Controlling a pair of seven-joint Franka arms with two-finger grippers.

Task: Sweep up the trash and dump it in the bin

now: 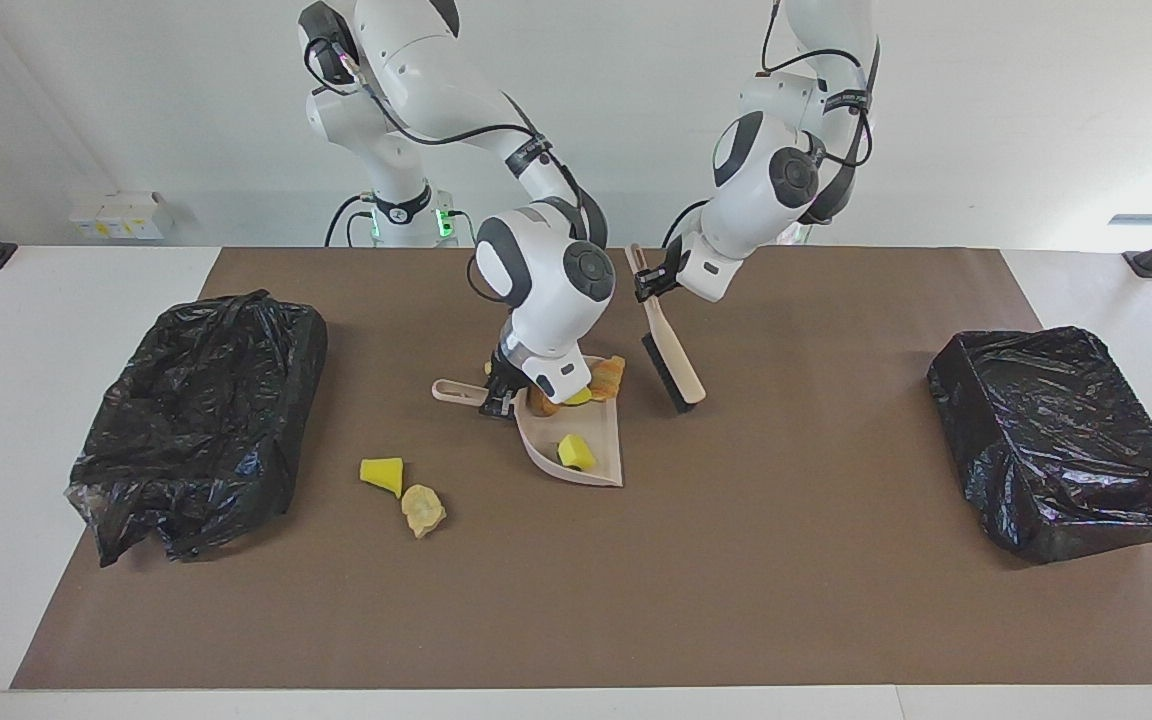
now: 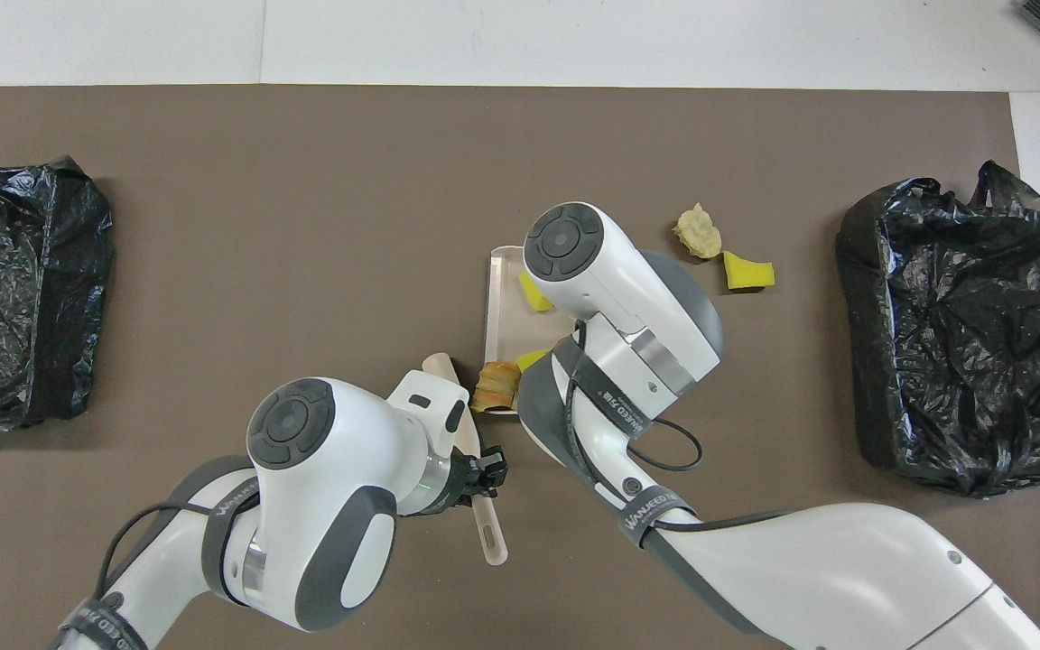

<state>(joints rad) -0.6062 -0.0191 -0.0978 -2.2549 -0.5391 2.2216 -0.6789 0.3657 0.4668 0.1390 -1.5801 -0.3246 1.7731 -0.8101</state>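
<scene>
The right gripper is clamped shut on the handle of the dustpan, down at the mat near the middle of the table. The pan's handle runs toward the right arm's end of the table, and the flat tray stretches away from the robots, its long axis running from the robots' edge toward the opposite edge. In the pan lies a yellow wedge, and more bits crowd the end nearest the robots: an orange-brown lump sits at the pan's rim there, with another yellow piece just beside it. How many others lie under the arm I cannot tell.

The left gripper is closed on the handle of the brush and holds it up over the mat, beside the pan toward the left arm's end. The brush hangs tilted, handle up toward the robots, bristle head down and pointing away from them; the dark bristles face the pan. It is apart from the pan.

Two bits lie loose on the mat, toward the right arm's end from the pan: a second yellow wedge and a pale foam lump, touching or nearly so, the lump farther from the robots.

A black bin stands at the right arm's end of the mat, and another bin at the left arm's end.
</scene>
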